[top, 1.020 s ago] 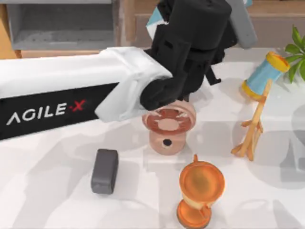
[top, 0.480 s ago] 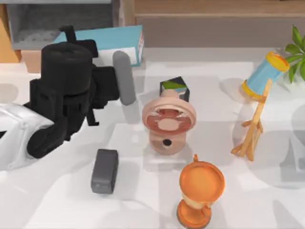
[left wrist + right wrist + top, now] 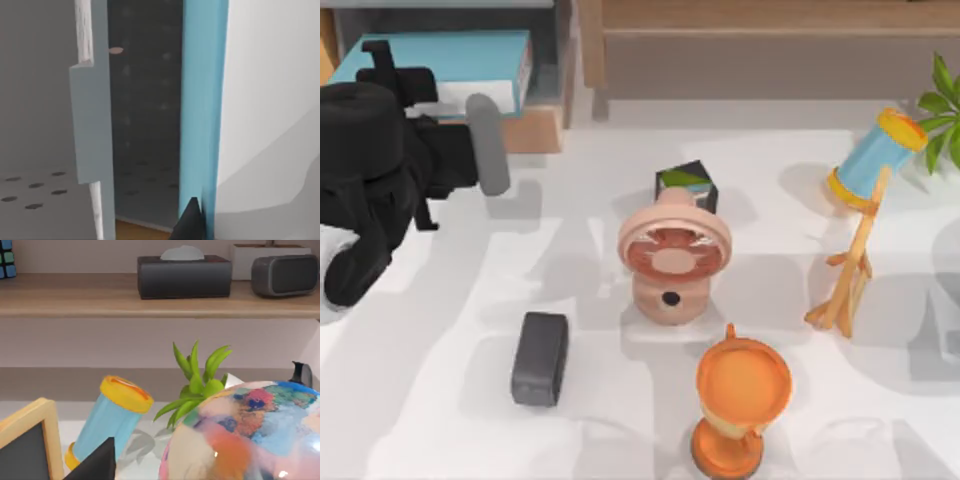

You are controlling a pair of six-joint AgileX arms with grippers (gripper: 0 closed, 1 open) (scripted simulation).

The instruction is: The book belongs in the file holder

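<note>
Book [image 3: 440, 55] lies at the bench's far left corner, resting in the mouth of the grey file holder [image 3: 552, 85], its white page edge facing right. The left gripper [image 3: 380, 62] grips it at the near left end, fingers clenched on the teal cover; in the left wrist view the cover [image 3: 200, 110] stands beside the holder's wall [image 3: 92, 125]. Whether the right arm's fingers are released or clenched, I cannot tell.

— What's cut off in the top view?

— The file holder [image 3: 545, 60] runs past the upper edge. The left arm's black bulk covers the book's [image 3: 450, 60] near-left corner and hides the left gripper's fingertips.

— And the wrist views?

— The globe [image 3: 245, 435] and chalkboard [image 3: 25, 445] run off the bottom edge in the right wrist view; the book's ends leave the frame in the left wrist view.
</note>
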